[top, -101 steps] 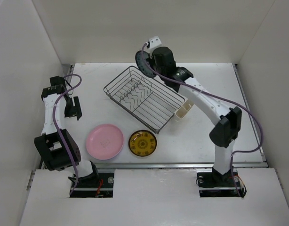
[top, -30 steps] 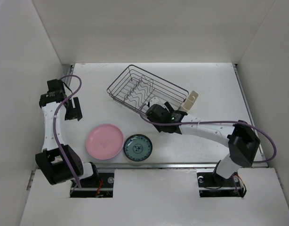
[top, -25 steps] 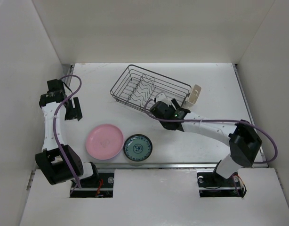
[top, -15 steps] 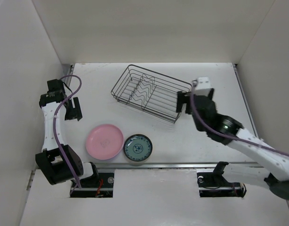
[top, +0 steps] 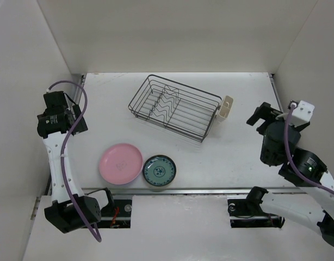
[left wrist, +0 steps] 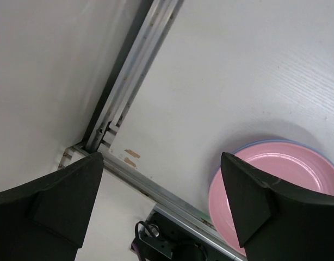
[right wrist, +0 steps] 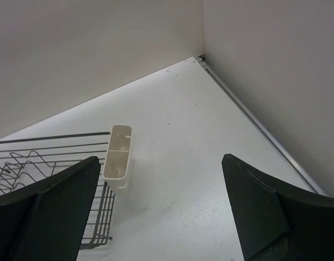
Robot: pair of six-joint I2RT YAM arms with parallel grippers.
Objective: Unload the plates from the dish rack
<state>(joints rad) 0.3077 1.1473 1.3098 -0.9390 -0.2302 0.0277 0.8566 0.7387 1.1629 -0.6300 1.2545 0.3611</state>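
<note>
I'm seeing the left gripper hanging wide open, holding nothing, over the table's left edge. The pink plate is lying near the front on a blue plate, with the teal plate just beside it. The dish rack is sitting behind them. The right gripper is hovering agape at far right.

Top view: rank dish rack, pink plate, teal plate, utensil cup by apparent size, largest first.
1. dish rack
2. pink plate
3. teal plate
4. utensil cup
The gaps are clear, with no near-ties. All sit at about the same height, so camera distance barely skews the order.
</note>
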